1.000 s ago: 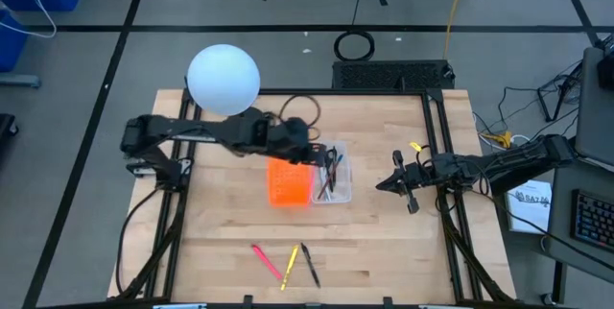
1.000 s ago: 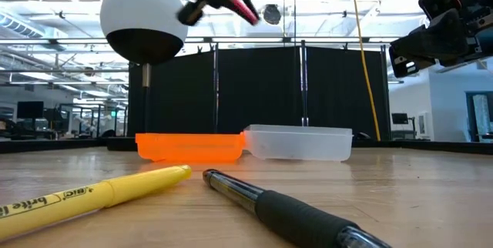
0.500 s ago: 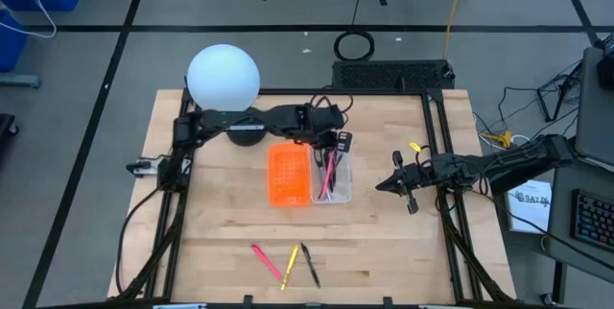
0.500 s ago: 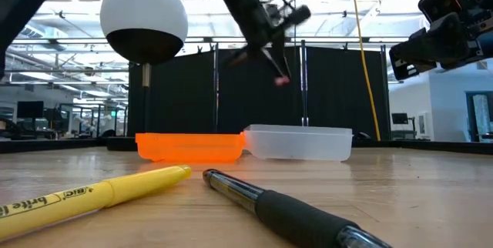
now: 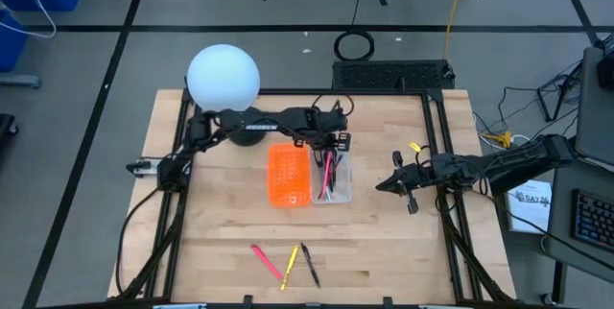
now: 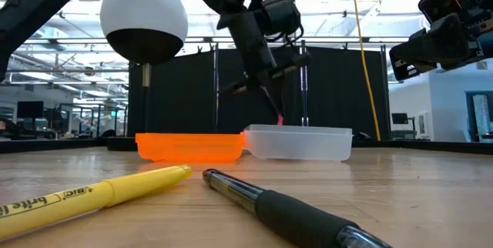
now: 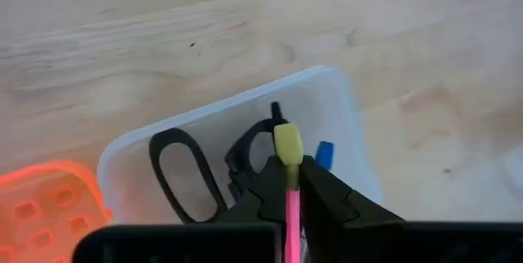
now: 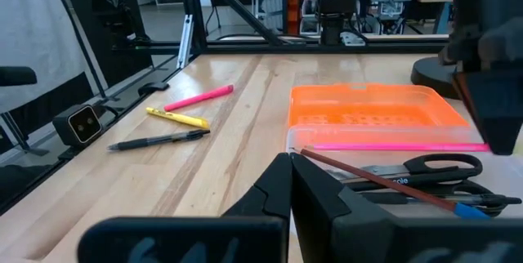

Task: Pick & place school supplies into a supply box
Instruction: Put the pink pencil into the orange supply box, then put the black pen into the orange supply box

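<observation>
While its pink pencil (image 7: 291,214) hangs over the supply box (image 5: 342,186), the left gripper (image 5: 331,152) stands at the point of delivery.

Clenched on the pencil, whose yellow eraser end shows between its fingers in the left wrist view, the left gripper hovers above the clear box, which sits just beside the orange tray (image 5: 289,175) near the table's middle. Black-handled scissors (image 7: 192,169) and several pens already lie inside. This looks like the placing step for this pencil; the next move probably calls for lowering a little and letting go so that it drops lengthwise among the others rather than across the rim. A pink pen (image 5: 266,261), a yellow pen (image 5: 290,265) and a dark pen (image 5: 309,262) wait on the table's front edge. The right gripper (image 5: 392,183), fingers pressed together on nothing, idles well apart at the right.
</observation>
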